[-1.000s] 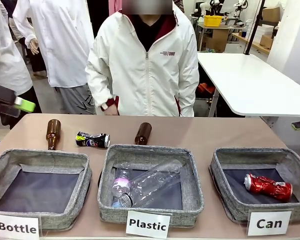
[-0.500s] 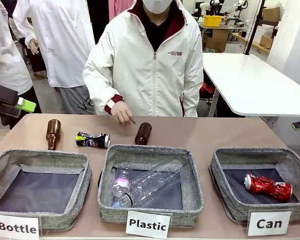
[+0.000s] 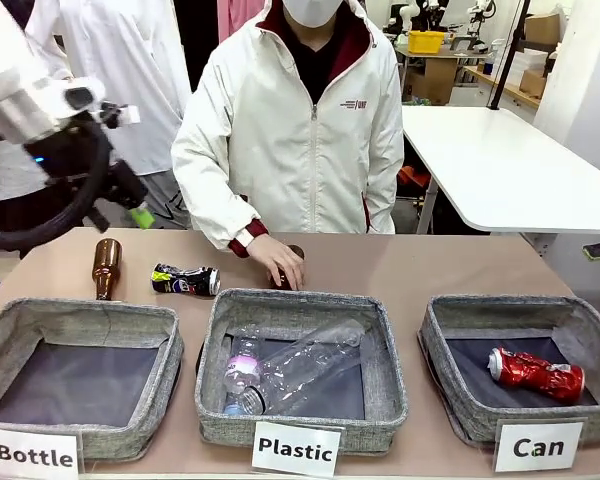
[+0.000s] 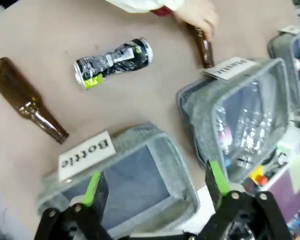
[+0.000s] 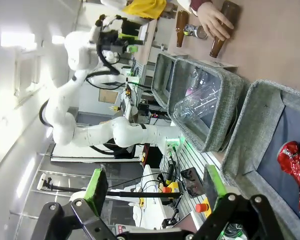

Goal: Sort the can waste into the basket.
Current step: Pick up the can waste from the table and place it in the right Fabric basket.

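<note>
Brown tabletop [image 3: 430, 265] shared with a person, with three grey fabric baskets along its near edge. Of the can waste, the shiny red crushed can [image 3: 536, 374] lies on the dark floor of the square grey basket carded "Can" [image 3: 470, 410], as it did a second ago. The black crushed can with yellow-green and white print [image 3: 185, 280] has not moved. It lies on its side on the bare table beyond the "Bottle" basket [image 3: 170, 370], between a brown glass bottle [image 3: 105, 265] and a second brown glass bottle [image 4: 204, 50].

What has changed: my left gripper [image 4: 155, 179] has swung in from the left edge and now hangs above the table's far left part. Its jaws are spread wide and empty, and its wrist camera looks down on the black can. The person's hand [image 3: 280, 265] has come down onto the second bottle behind the "Plastic" basket [image 3: 385, 380], near the black can but apart from it. My right gripper [image 5: 155, 182] is likewise spread and empty, held off at the table's right side.

I judge one can sorted and one left. The left arm appears to be lining up for it, and the hand close by calls for a careful descent.
</note>
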Tool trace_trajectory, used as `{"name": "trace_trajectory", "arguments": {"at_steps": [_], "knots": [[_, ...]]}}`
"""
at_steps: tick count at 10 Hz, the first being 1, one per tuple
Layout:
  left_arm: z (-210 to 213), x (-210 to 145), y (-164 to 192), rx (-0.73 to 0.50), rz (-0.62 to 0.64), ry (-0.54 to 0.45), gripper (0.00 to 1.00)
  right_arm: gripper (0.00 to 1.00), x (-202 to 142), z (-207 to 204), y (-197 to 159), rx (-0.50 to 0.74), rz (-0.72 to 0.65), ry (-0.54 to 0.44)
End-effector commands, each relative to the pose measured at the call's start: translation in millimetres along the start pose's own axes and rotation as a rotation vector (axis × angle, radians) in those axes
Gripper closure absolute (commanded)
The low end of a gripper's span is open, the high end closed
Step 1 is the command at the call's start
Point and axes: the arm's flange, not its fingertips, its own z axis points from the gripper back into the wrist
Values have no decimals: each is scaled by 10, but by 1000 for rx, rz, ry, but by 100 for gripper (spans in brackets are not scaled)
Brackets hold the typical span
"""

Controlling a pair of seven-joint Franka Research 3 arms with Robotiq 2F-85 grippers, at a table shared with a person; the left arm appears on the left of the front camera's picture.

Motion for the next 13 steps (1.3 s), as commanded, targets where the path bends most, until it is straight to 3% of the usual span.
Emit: {"name": "trace_trajectory", "arguments": {"at_steps": [1,3,4,6,8,13], "knots": [[59,414,95,-16,40,64,0,0,4,33,25,2,18,8],[48,456,249,-58,69,65,0,0,4,33,25,2,18,8],[240,244,397,-121,55,21,0,0,4,33,25,2,18,8],[735,-474,1015,-267,55,-132,0,0,4,33,25,2,18,8],[1022,-1211,1753,-377,198,-289,0,0,4,33,25,2,18,8],[948,-1920,2699,-550,387,-377,0,0,4,33,25,2,18,8]]}}
